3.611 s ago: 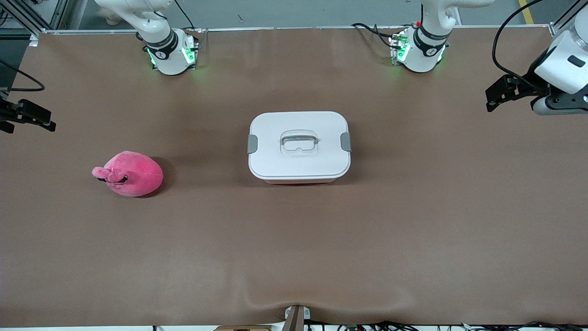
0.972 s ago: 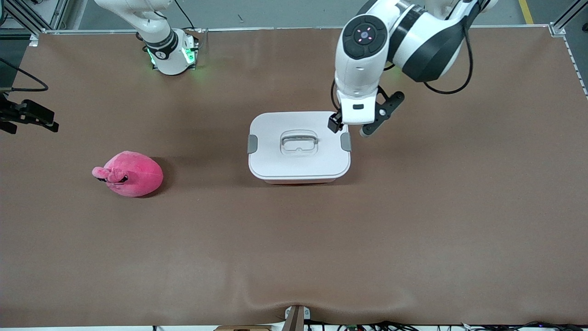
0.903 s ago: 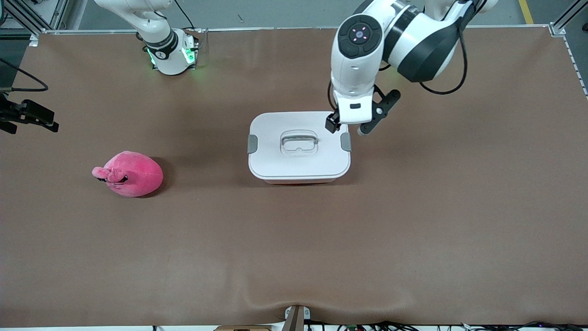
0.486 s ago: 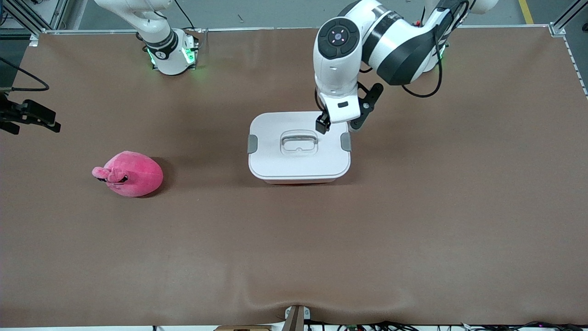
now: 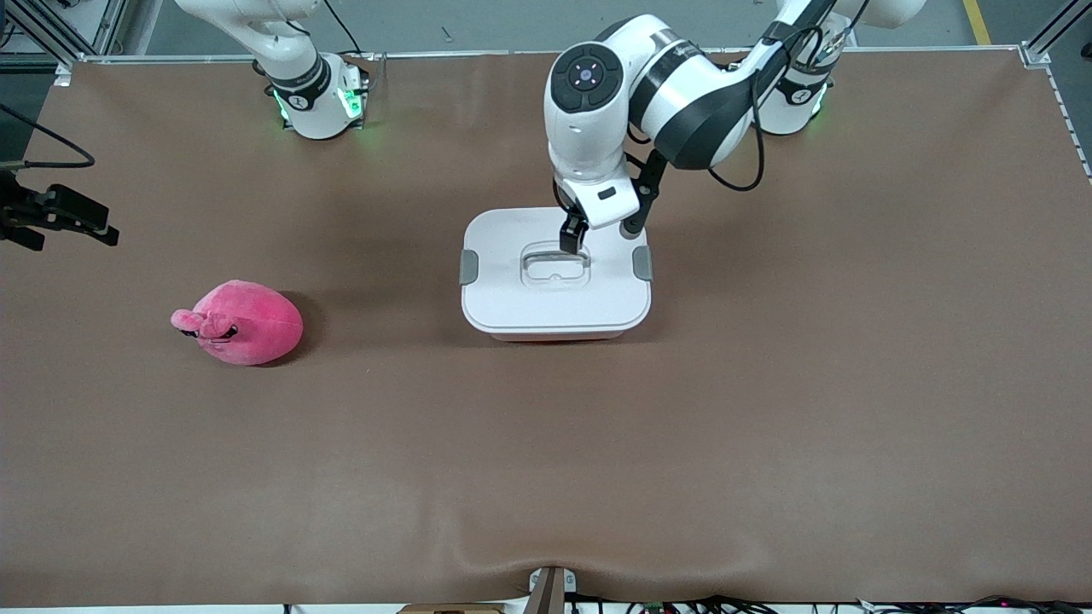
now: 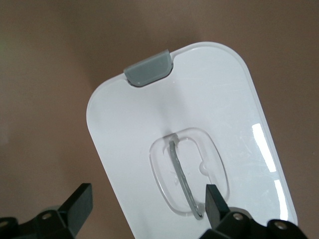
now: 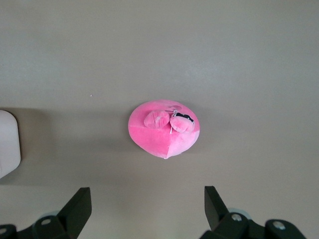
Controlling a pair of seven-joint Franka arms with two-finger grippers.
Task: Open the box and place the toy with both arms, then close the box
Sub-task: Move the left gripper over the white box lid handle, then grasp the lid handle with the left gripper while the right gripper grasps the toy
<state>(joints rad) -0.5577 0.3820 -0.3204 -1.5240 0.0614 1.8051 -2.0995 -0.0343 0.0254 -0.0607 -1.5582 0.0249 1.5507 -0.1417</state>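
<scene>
The box point(image 5: 554, 294) stands mid-table with its white lid on and a grey clip point(image 5: 468, 267) at each end. My left gripper point(image 5: 573, 228) is open over the lid. In the left wrist view point(image 6: 147, 209) one fingertip point(image 6: 213, 198) hangs over the clear handle recess point(image 6: 187, 172), and the other is off the lid's edge over the table. The hot-pink toy point(image 5: 243, 324) lies toward the right arm's end. My right gripper point(image 5: 77, 220) waits open, high over that end. The right wrist view point(image 7: 147, 209) shows the toy point(image 7: 164, 128) on the table, apart from the fingers.
The table point(image 5: 768, 409) has a brown cover. The two arm bases point(image 5: 320, 102) stand along its far edge. A small bracket point(image 5: 550, 588) and cables sit at the near edge. A corner of the box point(image 7: 7, 144) shows in the right wrist view.
My left arm has swung in from the left arm's end of the table and moved along the lid to the handle. The right gripper, the box and the toy have stayed put.
</scene>
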